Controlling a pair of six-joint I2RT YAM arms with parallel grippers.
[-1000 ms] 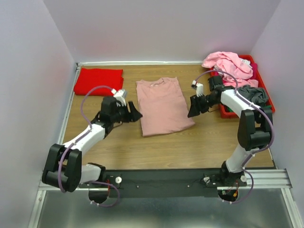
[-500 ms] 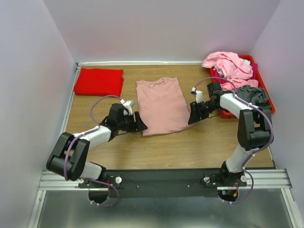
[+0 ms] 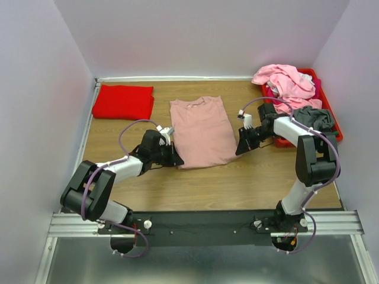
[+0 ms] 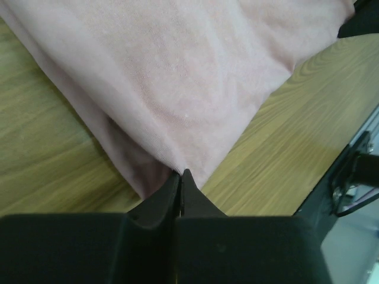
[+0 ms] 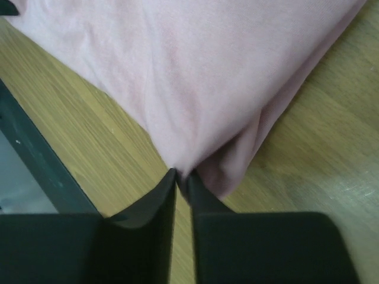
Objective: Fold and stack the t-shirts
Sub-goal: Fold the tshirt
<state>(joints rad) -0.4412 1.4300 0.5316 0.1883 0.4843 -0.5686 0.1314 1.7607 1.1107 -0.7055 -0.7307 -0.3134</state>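
A dusty-pink t-shirt lies flat in the middle of the wooden table, its sides folded in and its collar at the far end. My left gripper is at its near left corner. In the left wrist view the gripper is shut, pinching that corner of the pink fabric. My right gripper is at the near right corner. In the right wrist view the gripper has closed on a fold of the shirt. A folded bright red t-shirt rests at the far left.
A red plastic bin stands at the far right, holding a heap of light pink shirts and a grey one. White walls close in the table on three sides. The black base rail runs along the near edge.
Both arms came down to the shirt's near corners. Both grippers, open earlier, have closed on the fabric.
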